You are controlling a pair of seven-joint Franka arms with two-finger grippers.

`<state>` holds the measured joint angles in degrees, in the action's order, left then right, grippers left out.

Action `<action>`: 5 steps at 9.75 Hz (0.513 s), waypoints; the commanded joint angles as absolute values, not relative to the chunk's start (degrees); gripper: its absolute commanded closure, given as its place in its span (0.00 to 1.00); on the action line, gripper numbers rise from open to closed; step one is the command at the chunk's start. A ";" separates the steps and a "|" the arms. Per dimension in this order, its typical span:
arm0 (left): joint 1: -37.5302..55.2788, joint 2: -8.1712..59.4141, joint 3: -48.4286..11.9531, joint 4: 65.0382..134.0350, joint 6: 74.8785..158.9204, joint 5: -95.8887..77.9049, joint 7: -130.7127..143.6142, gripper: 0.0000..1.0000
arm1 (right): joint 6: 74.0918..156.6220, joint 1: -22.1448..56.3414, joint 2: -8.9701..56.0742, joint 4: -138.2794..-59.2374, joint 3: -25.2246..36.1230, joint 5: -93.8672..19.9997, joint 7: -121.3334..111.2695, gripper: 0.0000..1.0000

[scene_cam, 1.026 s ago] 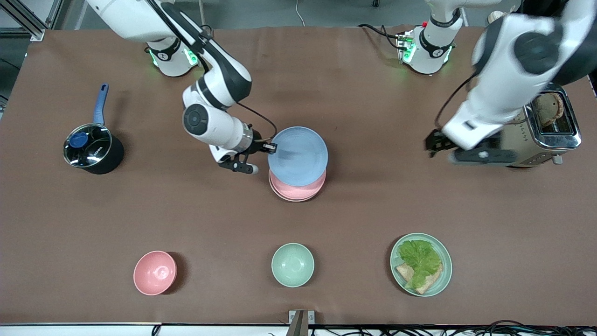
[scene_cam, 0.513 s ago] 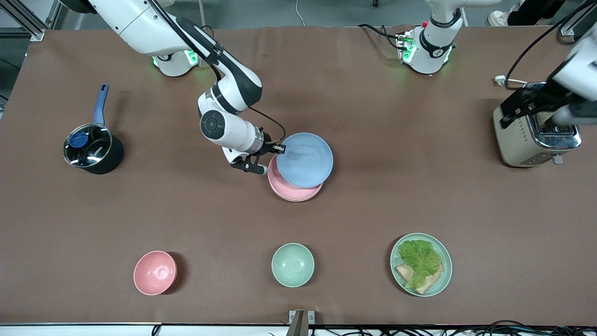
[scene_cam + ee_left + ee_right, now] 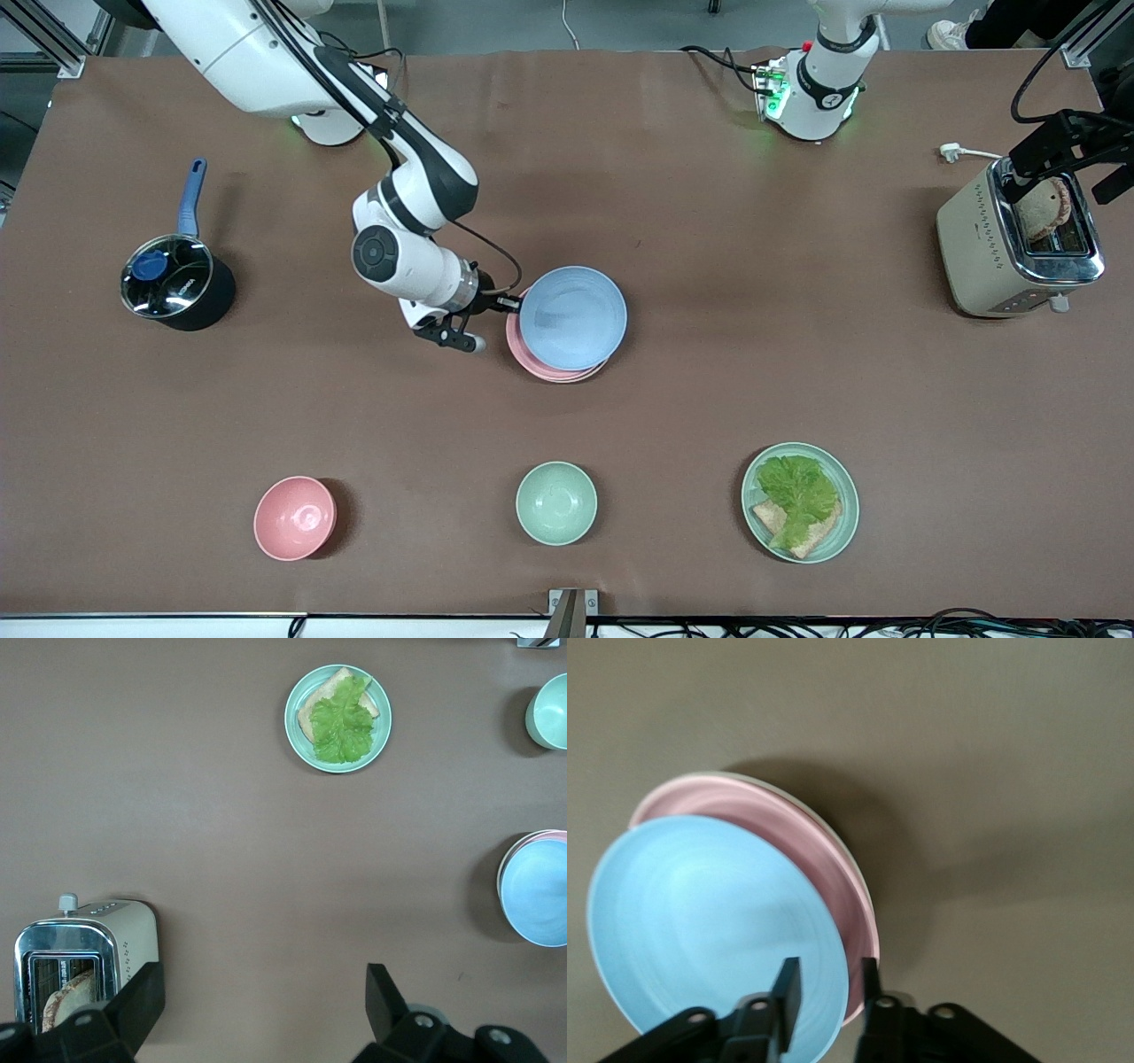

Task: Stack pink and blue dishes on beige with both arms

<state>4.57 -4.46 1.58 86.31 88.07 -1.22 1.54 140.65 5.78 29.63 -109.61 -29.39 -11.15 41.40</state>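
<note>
My right gripper (image 3: 520, 304) is opening at the rim of the light blue plate (image 3: 573, 317), one finger over the rim and one under it (image 3: 828, 985). The blue plate (image 3: 700, 912) sits slightly tilted over the pale pink plate (image 3: 523, 353), shifted toward the left arm's end. Below the pink plate (image 3: 828, 859) only a thin cream edge of the beige plate (image 3: 780, 794) shows; in the front view it is hidden. My left gripper (image 3: 1076, 159) hangs open over the toaster, nothing between its fingers (image 3: 261, 1001).
A toaster (image 3: 983, 239) with bread stands at the left arm's end. A black saucepan (image 3: 177, 285) sits at the right arm's end. Near the front edge are a pink bowl (image 3: 294, 518), a mint bowl (image 3: 555, 502) and a mint plate (image 3: 844, 496) with lettuce and bread.
The right gripper brought the blue plate lower and more squarely over the pink plate. The left arm rose from beside the toaster to above it.
</note>
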 commanded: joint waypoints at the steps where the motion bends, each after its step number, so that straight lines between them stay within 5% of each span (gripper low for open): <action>1: 4.49 -3.95 2.02 86.66 84.83 -1.58 1.06 0.00 | 129.10 1.09 20.17 -107.08 -29.97 -4.78 42.72 0.00; 3: 3.78 -3.26 1.93 86.31 84.64 -0.97 1.67 0.00 | 110.92 -2.71 12.87 -97.88 -28.75 2.95 42.63 0.00; 5: 3.52 -2.99 1.49 86.40 84.55 0.62 2.11 0.00 | 99.20 -2.82 10.12 -87.67 -20.79 3.52 39.31 0.00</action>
